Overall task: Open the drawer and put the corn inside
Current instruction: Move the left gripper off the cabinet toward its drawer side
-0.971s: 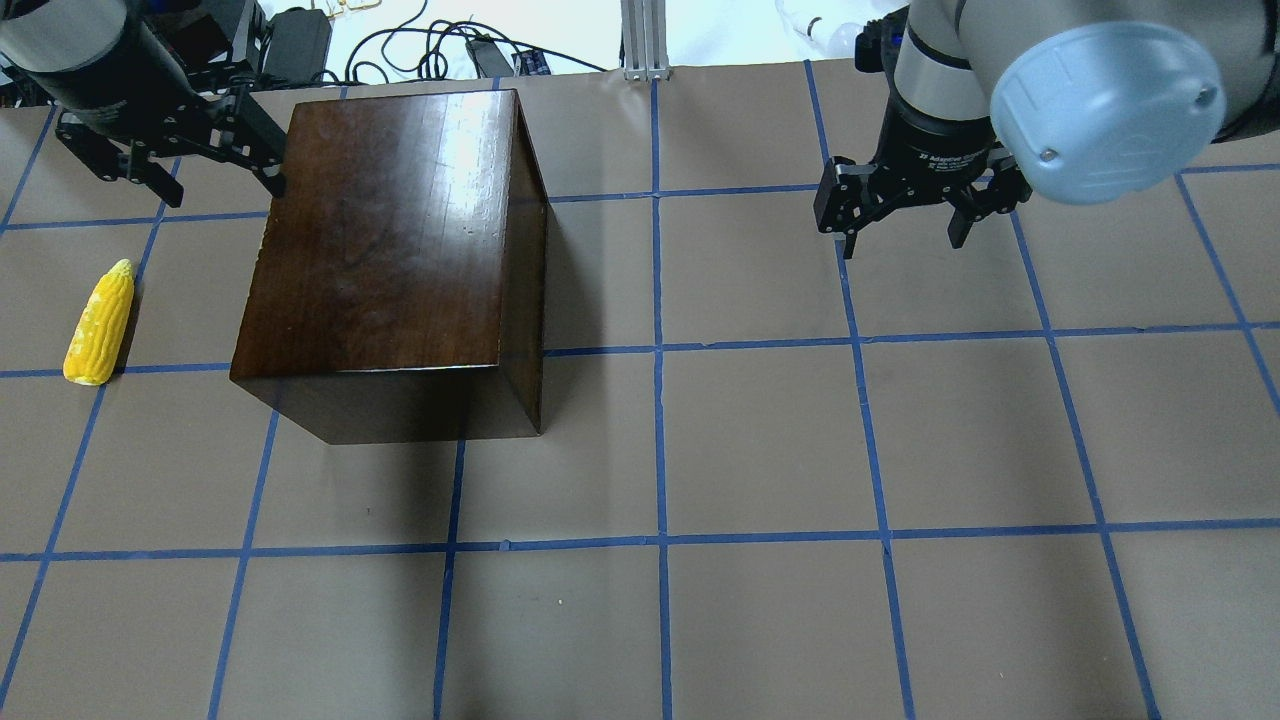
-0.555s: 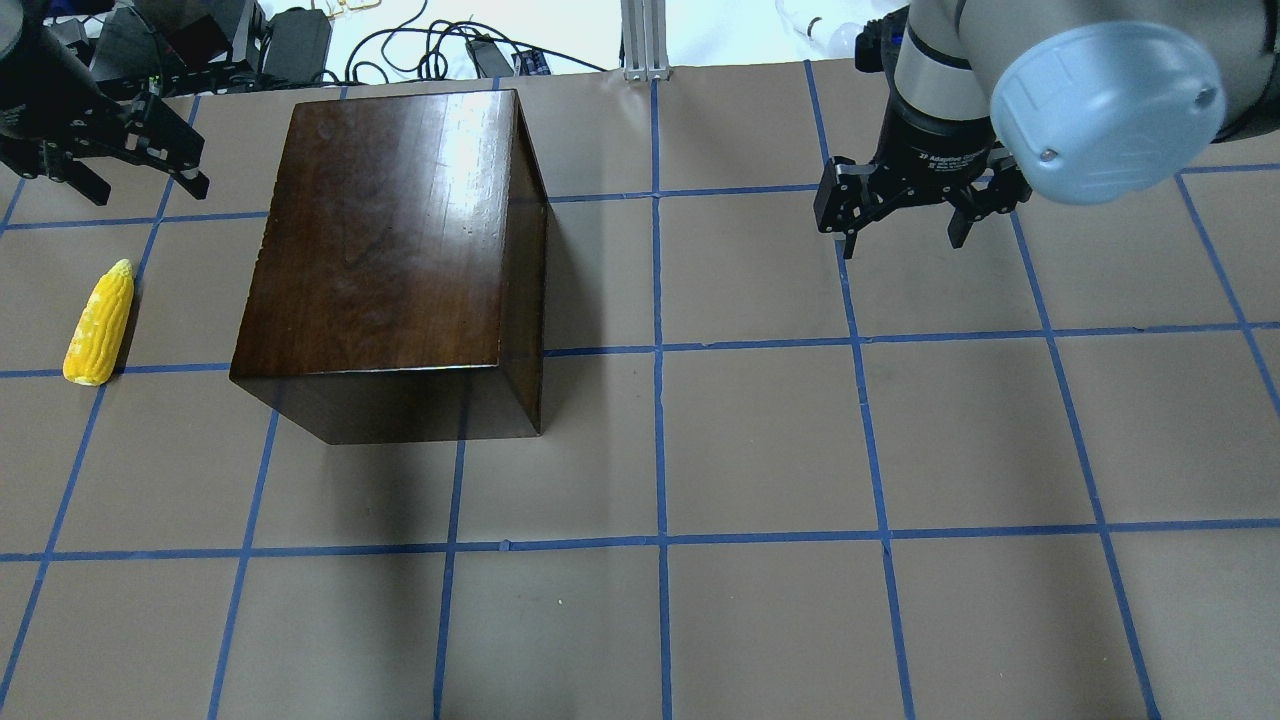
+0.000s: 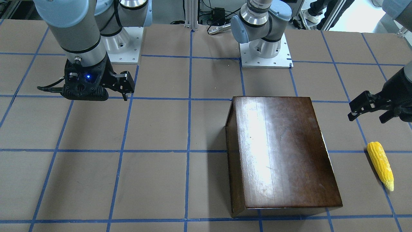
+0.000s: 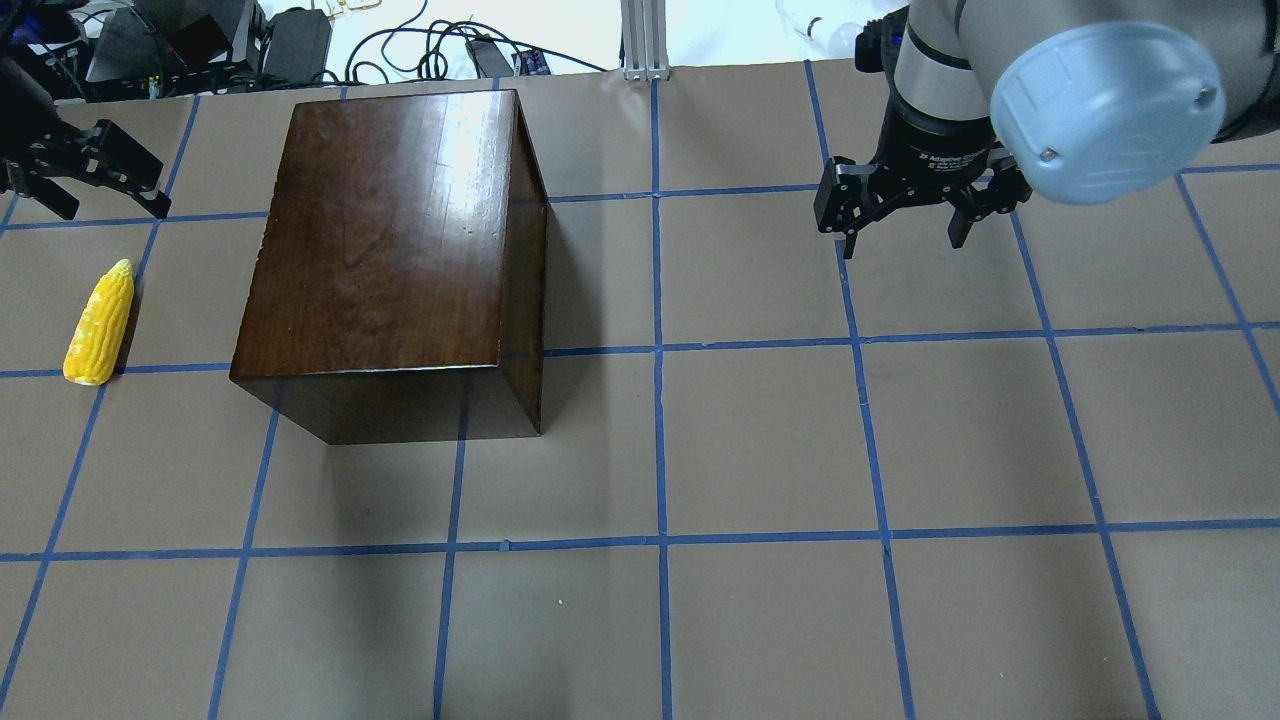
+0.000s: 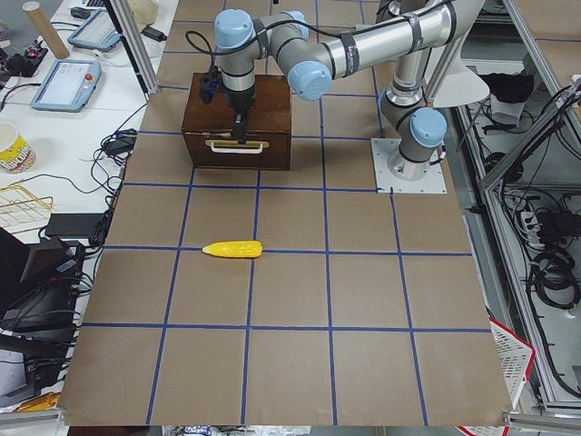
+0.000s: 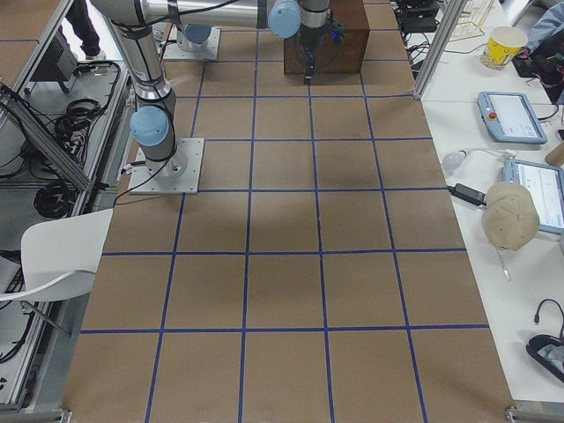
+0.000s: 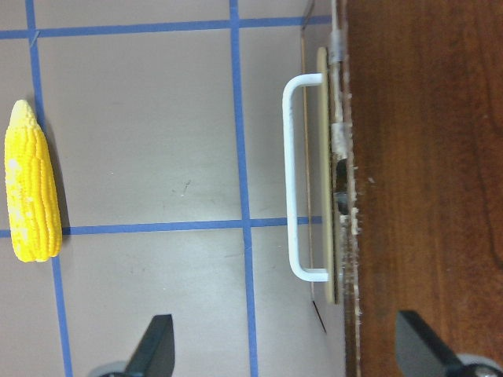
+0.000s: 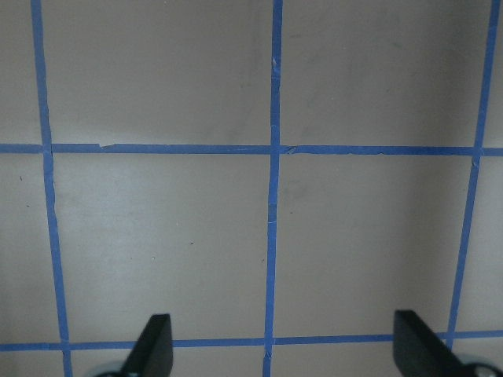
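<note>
The glossy dark-brown box [image 4: 390, 230] stands at the table's left, also seen in the front view [image 3: 283, 151]. Its drawer is shut; the worn front panel [image 5: 263, 153] with a white handle [image 7: 291, 181] faces the robot's left. The yellow corn [image 4: 100, 322] lies on the table left of the box, apart from it, and shows in the left wrist view [image 7: 31, 192]. My left gripper [image 4: 112, 210] is open and empty, high above the strip between corn and drawer front. My right gripper [image 4: 903, 245] is open and empty over bare table at the far right.
The brown table cover [image 4: 760, 450] carries a grid of blue tape lines. Cables and power bricks [image 4: 300, 40] lie beyond the far edge behind the box. The arm bases [image 3: 265, 51] stand on the robot's side. A bench with a cup and tablets [image 6: 511, 115] runs along one side.
My left gripper has moved left, from the box's far-left corner out toward the view's left edge, still open. The right arm, the box and the corn have not moved.
</note>
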Action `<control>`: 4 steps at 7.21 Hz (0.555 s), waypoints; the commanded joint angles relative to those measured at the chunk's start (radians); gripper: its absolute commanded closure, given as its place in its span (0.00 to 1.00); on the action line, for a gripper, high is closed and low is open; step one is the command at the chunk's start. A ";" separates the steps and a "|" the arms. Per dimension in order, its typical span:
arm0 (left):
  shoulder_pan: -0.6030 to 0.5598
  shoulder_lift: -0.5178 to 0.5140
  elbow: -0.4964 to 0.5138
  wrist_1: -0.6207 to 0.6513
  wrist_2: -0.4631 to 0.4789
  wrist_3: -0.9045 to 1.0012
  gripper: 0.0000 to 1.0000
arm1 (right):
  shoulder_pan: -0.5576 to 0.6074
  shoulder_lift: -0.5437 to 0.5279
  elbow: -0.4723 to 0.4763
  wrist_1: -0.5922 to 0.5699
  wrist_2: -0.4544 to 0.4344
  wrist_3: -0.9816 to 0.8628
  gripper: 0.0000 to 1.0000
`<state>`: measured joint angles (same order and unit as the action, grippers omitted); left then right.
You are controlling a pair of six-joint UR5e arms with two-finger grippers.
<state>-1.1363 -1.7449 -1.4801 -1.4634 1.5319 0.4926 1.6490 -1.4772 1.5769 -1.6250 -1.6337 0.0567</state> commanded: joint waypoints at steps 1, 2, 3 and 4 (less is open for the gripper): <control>0.004 -0.036 -0.002 0.029 -0.049 0.007 0.00 | 0.000 0.000 0.000 0.001 0.000 0.000 0.00; 0.006 -0.039 -0.002 0.029 -0.049 0.007 0.00 | 0.000 0.000 0.000 -0.001 0.000 0.000 0.00; 0.022 -0.044 -0.002 0.031 -0.052 0.017 0.00 | 0.000 0.000 0.000 0.001 0.000 0.000 0.00; 0.059 -0.051 -0.002 0.031 -0.080 0.064 0.00 | 0.000 0.000 0.000 0.001 0.000 0.000 0.00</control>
<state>-1.1115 -1.7873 -1.4818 -1.4339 1.4758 0.5166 1.6490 -1.4772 1.5769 -1.6249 -1.6337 0.0567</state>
